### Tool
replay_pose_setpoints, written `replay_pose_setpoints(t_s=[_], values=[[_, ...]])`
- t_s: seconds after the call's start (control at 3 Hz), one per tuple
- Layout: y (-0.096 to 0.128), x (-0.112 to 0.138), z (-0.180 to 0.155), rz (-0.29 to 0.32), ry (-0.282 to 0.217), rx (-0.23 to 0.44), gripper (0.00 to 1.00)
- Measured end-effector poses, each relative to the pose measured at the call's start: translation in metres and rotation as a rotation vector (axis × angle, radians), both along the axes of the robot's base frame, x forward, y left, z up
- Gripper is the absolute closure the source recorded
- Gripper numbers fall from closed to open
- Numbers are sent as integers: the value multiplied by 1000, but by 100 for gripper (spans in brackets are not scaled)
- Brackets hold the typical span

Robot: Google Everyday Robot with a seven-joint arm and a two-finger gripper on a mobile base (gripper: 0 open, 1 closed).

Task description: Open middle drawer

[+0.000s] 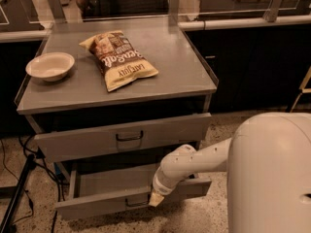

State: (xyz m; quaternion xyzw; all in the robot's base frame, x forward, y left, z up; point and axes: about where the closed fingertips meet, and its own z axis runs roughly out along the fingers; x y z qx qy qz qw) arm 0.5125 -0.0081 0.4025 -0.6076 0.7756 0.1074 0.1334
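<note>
The middle drawer (97, 205) is the wide, shallow grey front below the taller top drawer front (87, 142). It stands pulled out, and its plain grey tray (114, 181) shows. Its small dark bar handle (135, 201) is at the centre of the front. My gripper (156, 198) is at the end of my white arm (194, 164). It sits against the drawer front just right of the handle. A lowest drawer front is out of view.
On the grey cabinet top (180, 57) lie a chip bag (120, 58) and a white bowl (50, 65). My white robot body (272, 174) fills the lower right. A dark stand leg (17, 198) and cables are on the floor at the left. A dark counter runs behind.
</note>
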Motion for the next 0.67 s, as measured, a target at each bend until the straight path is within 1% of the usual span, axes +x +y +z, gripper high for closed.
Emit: replay_pose_setpoints(t_s=[0.67], values=[[-11,-19,4,-42,3,-7,100]])
